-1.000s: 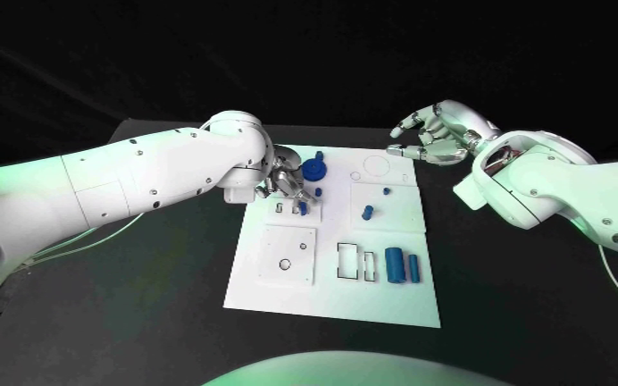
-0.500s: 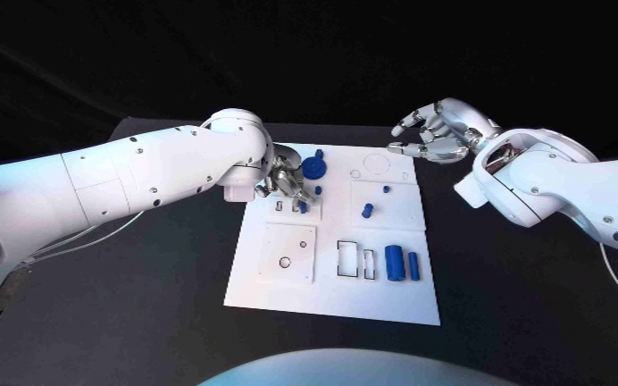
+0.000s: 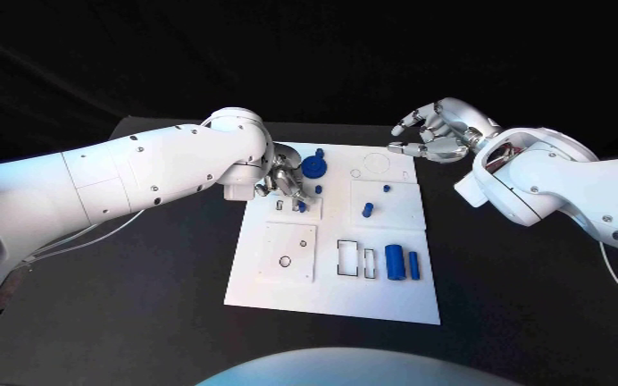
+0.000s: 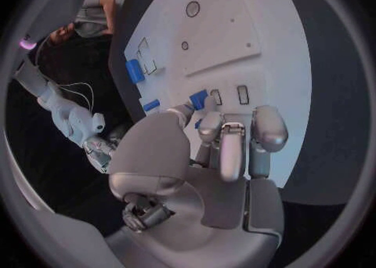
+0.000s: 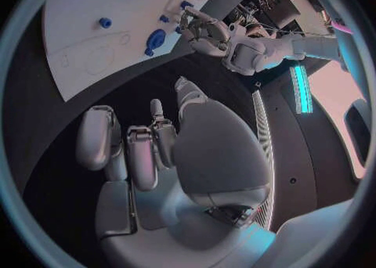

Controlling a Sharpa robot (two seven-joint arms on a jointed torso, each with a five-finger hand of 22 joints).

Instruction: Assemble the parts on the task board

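Observation:
The white task board (image 3: 290,292) lies mid-table. My left hand (image 3: 286,185) hovers low over its far left part, fingers curled. In the left wrist view its thumb and a fingertip (image 4: 208,127) pinch a small blue part (image 4: 199,99) standing beside two narrow slots; the head view has this part (image 3: 304,206) under the fingers. A round blue part (image 3: 313,169) sits just beyond the hand. My right hand (image 3: 431,136) hangs off the board's far right corner, fingers curled in and holding nothing; the right wrist view gives its palm (image 5: 196,149).
On the board a small blue peg (image 3: 385,191) and a short blue cylinder (image 3: 369,211) stand in the right square. Two larger blue cylinders (image 3: 394,264) (image 3: 414,266) lie beside rectangular cut-outs (image 3: 349,259). Black table (image 3: 515,297) surrounds the board.

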